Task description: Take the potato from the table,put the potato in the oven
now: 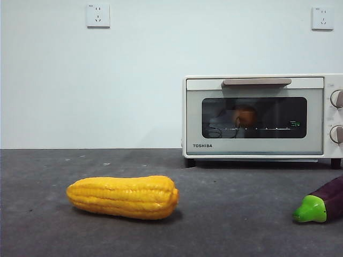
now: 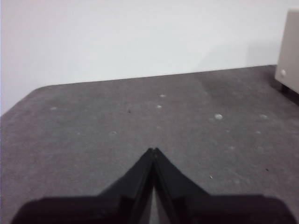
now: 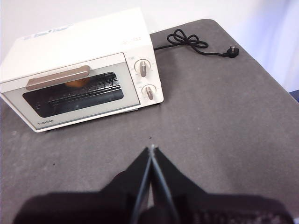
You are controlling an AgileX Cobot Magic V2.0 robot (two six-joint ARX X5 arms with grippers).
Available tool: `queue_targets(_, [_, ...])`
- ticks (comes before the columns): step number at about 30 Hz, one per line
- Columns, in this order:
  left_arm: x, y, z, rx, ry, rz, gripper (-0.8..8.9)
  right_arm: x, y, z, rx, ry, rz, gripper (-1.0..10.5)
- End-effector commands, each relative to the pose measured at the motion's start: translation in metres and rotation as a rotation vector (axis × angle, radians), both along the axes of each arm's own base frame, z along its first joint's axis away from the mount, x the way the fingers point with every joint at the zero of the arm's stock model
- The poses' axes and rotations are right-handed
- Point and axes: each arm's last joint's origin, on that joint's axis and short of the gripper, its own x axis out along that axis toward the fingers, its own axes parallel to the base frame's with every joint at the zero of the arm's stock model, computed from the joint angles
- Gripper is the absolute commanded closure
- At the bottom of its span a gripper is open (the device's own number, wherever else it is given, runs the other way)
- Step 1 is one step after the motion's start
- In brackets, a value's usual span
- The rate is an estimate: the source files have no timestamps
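Well, the table point(image 1: 225, 225) is a flat dark grey, faintly speckled surface running up to a plain white wall with two sockets point(image 1: 98, 15) high on it. Toward the back stands the oven point(image 1: 257, 115), cream-white, its door shut and the beige handle point(image 1: 256, 82) lying level across the top of the glass. Behind that dark window the potato point(image 1: 245, 115) sits inside on the wire rack, a small brown-orange lump; through the glass I cannot tell which way its long axis runs. In front, a yellow corn cob point(image 1: 124, 197) lies on its side, lengthwise across the table, and a purple eggplant point(image 1: 321, 203) pokes its green cap in from the edge. The oven's black cord point(image 3: 196, 44) lies looped in a bundle on the table to the right of it. The left gripper point(image 2: 153, 150) hangs over bare table with its jaws pressed together, and the right gripper point(image 3: 152, 148), off in front of the oven, has its jaws pressed together too.
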Motion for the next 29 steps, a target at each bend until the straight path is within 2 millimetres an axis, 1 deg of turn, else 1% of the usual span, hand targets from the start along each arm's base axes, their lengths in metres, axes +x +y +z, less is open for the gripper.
queue_targets(1, [0.001, -0.001, -0.007, -0.012, 0.017, -0.015, 8.17, -0.001, -0.001, -0.001, -0.001, 0.012, -0.003, 9.5])
queue_targets(6, [0.003, -0.003, -0.017, -0.013, 0.053, -0.042, 8.17, -0.001, -0.001, -0.001, -0.001, 0.012, -0.003, 9.5])
queue_targets(15, [0.002, -0.003, -0.022, -0.011, 0.100, -0.038, 8.17, -0.001, -0.001, -0.001, -0.001, 0.012, -0.003, 9.5])
queue_targets(23, [0.002, -0.002, -0.022, -0.009, 0.101, 0.032, 8.17, -0.001, -0.001, -0.001, -0.001, 0.012, -0.003, 9.5])
queue_targets(29, [0.002, -0.002, -0.022, -0.033, 0.099, 0.026, 8.17, -0.001, -0.001, -0.001, -0.001, 0.012, -0.003, 9.5])
